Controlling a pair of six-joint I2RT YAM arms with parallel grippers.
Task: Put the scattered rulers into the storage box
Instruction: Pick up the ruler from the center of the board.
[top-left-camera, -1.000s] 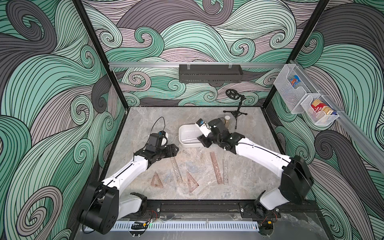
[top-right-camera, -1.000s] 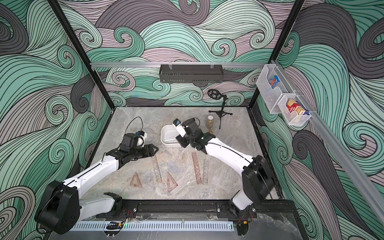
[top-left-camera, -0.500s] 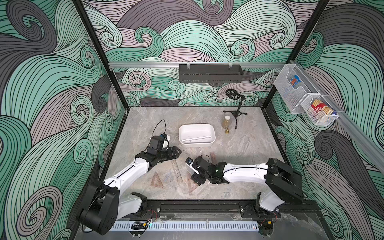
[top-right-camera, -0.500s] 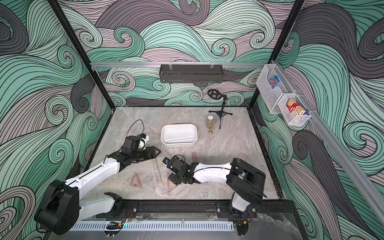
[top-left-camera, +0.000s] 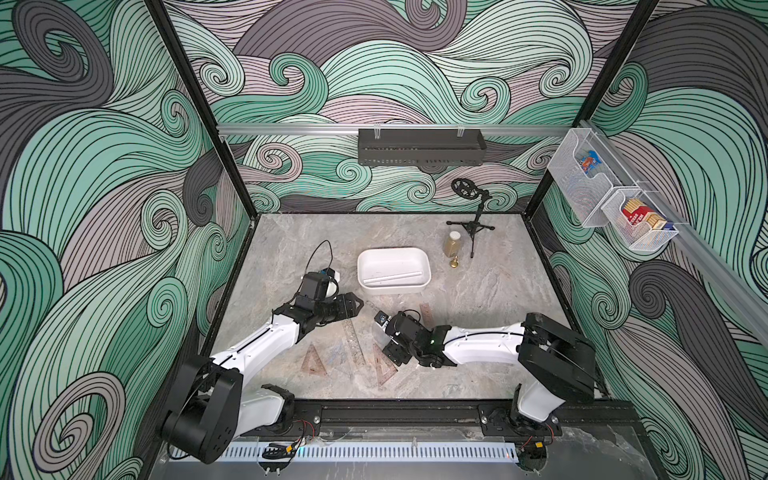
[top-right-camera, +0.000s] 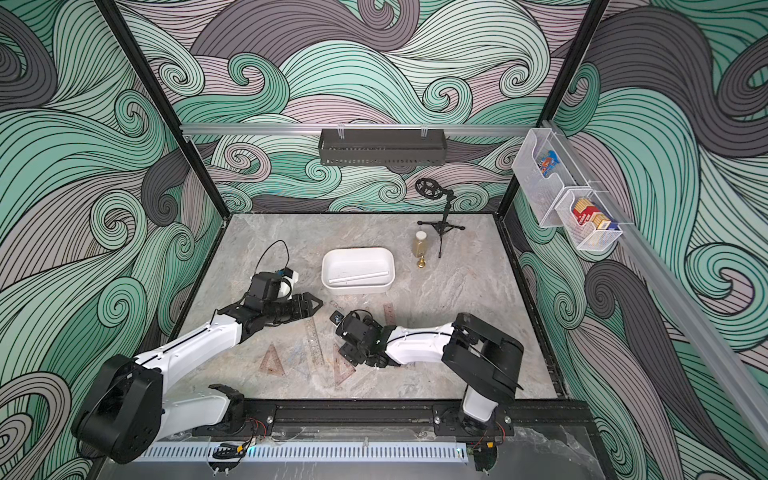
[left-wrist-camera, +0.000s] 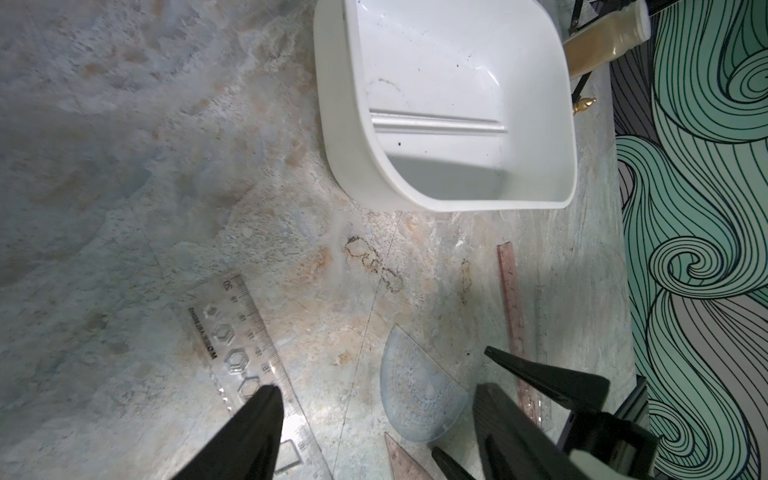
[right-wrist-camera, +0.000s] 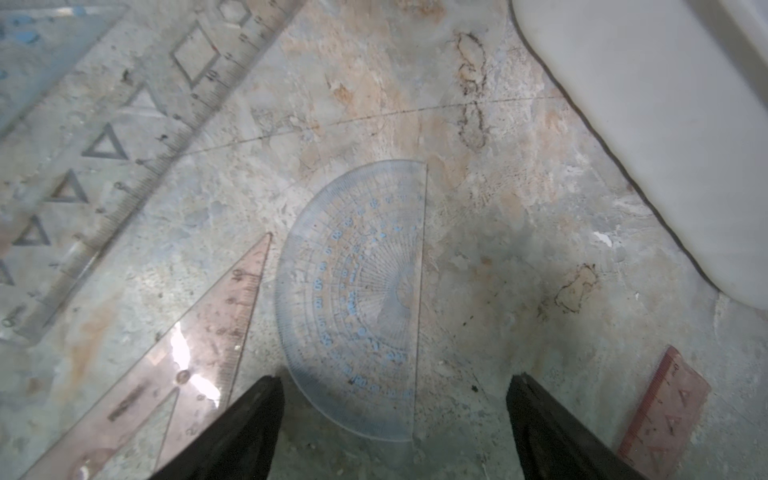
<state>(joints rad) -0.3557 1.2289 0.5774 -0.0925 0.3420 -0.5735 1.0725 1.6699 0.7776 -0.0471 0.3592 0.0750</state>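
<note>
Right wrist view: right gripper (right-wrist-camera: 395, 380), jaws spread, poised over the flat protractor (right-wrist-camera: 353, 299), evidently aligned to pinch it; left gripper (left-wrist-camera: 374, 388), also spread, hovers over a clear ruler (left-wrist-camera: 245, 332) near the storage box (left-wrist-camera: 353, 145).

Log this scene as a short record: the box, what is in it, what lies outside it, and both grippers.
storage box: upright, open top
in box: one pale straight ruler
outside box, lying flat: protractor; reddish set square; second reddish set square; bluish set square; clear straight ruler; reddish straight ruler
left gripper: open, empty, near the clear straight ruler's end
right gripper: open, empty, low over the protractor
</note>
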